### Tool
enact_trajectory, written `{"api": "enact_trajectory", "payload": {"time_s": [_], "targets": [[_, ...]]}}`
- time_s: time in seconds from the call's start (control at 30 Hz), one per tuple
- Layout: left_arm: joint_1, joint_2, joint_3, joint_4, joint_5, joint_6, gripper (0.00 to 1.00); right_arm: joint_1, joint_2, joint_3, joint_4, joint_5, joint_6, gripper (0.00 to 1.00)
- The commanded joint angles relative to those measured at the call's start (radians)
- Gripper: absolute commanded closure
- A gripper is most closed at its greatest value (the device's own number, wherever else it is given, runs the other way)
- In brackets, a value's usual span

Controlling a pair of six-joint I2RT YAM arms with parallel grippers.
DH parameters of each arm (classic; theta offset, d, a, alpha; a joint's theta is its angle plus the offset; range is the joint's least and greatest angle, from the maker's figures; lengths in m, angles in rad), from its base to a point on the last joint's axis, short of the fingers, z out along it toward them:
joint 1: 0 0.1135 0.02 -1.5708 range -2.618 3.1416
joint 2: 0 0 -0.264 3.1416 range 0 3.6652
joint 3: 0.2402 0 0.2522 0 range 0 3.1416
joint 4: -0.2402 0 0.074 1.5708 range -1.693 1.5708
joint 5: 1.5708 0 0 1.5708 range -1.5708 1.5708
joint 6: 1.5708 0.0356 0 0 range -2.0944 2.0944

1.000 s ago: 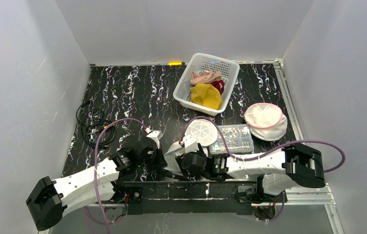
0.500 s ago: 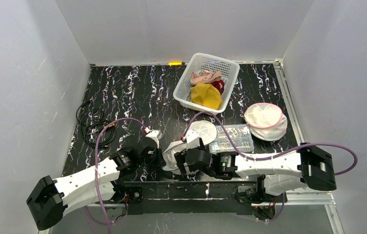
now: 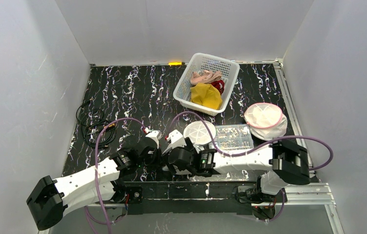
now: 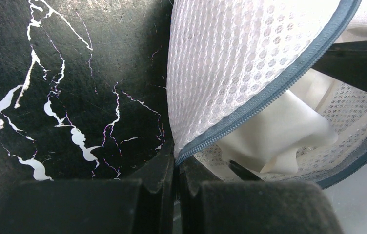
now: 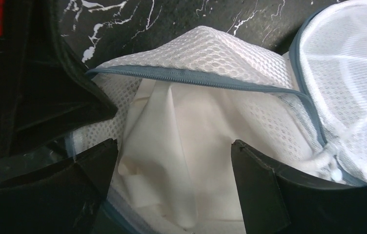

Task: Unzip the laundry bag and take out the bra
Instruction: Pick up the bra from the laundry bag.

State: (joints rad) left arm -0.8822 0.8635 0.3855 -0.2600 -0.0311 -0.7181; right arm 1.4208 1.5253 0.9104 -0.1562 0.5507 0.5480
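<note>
The laundry bag point(image 4: 230, 58) is white mesh with a grey-blue zipper point(image 4: 269, 92), and its mouth gapes open. My left gripper point(image 4: 175, 158) is shut on the zipper edge at the mouth's corner. Cream fabric of the bra point(image 5: 181, 146) lies inside, seen through the opening. My right gripper point(image 5: 175, 144) is open, one finger on each side of that fabric, not pinching it. From above, the bag's round panel point(image 3: 199, 132) shows behind the right gripper point(image 3: 174, 156); the rest of the bag is hidden under both grippers, near the table's front edge.
A white basket point(image 3: 186, 92) with yellow, pink and red clothes stands at the back. A second mesh bag with a pink rim point(image 3: 265, 119) lies at the right. A clear plastic box point(image 3: 233, 136) sits just behind the right arm. Black cables point(image 3: 93, 126) lie at the left.
My right gripper has slid left toward the left gripper and opened wider over the bag's mouth. The bag's round panel shifted left with it. The left arm has stayed put.
</note>
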Motion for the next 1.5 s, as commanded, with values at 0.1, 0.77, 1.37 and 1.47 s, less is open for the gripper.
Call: {"api": "enact_trajectory", "payload": {"time_s": [0.1,0.77,1.37,1.47], "targets": [[-0.001,-0.007,0.006,-0.030,-0.021,0.002,1.00,0.002,0.108,0.071,-0.060,0.067,0.047,0.09],[-0.001,-0.031,-0.001,-0.059,-0.041,-0.006,1.00,0.001,-0.001,-0.020,-0.028,0.117,0.073,0.99],[-0.001,-0.045,0.060,-0.100,-0.056,-0.029,1.00,-0.018,-0.331,-0.176,0.235,-0.288,-0.117,0.99],[0.000,-0.048,0.067,-0.110,-0.058,-0.033,1.00,-0.022,-0.356,-0.183,0.258,-0.328,-0.111,0.99]]}}
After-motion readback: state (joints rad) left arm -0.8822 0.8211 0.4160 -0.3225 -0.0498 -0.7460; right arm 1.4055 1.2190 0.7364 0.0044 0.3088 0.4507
